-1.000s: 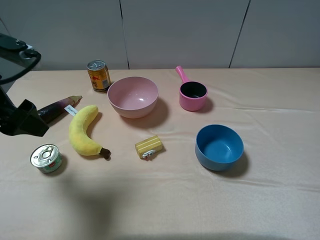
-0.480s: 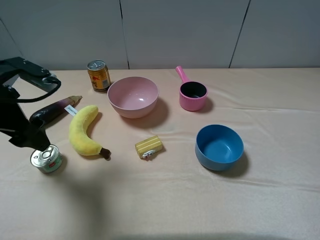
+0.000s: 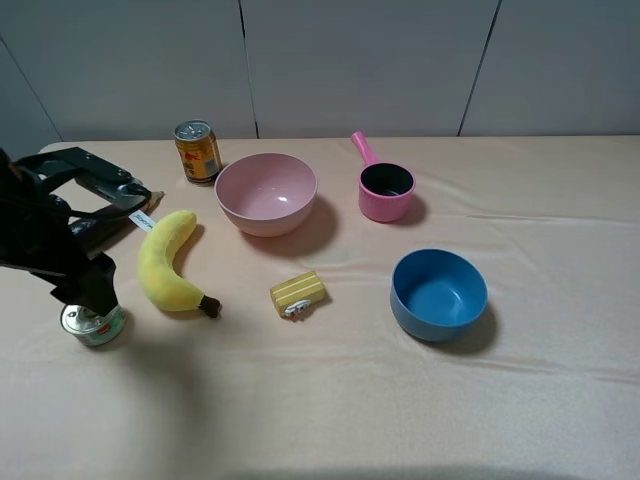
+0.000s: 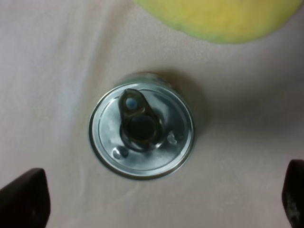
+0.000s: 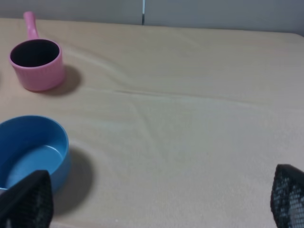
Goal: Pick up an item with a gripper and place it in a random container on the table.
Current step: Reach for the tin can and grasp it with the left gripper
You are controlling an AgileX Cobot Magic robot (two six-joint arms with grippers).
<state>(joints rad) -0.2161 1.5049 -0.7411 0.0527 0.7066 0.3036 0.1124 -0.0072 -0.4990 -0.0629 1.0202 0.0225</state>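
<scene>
The item, a squat tin can [image 3: 95,326] with a silver pull-tab lid, stands near the table's left front, partly covered by my left gripper [image 3: 86,292]. In the left wrist view the can [image 4: 141,125] sits centred below the left gripper [image 4: 159,199], whose black fingertips [image 4: 23,197] stand wide apart on either side of it, open and not touching it. The container, a round blue bowl [image 3: 438,293], is empty at the right. My right gripper [image 5: 156,199] hangs open above bare cloth, with the blue bowl [image 5: 31,152] off to one side.
A yellow banana [image 3: 168,258] lies just right of the can, and a purple eggplant [image 3: 105,218] lies behind it. An orange drink can [image 3: 198,150], a pink bowl [image 3: 266,192] and a pink handled pot [image 3: 386,190] stand at the back. A small yellow block [image 3: 298,293] lies mid-table.
My left arm has swung in from the left edge and come down over the tin can, its jaws staying open. Nothing on the table has moved.
</scene>
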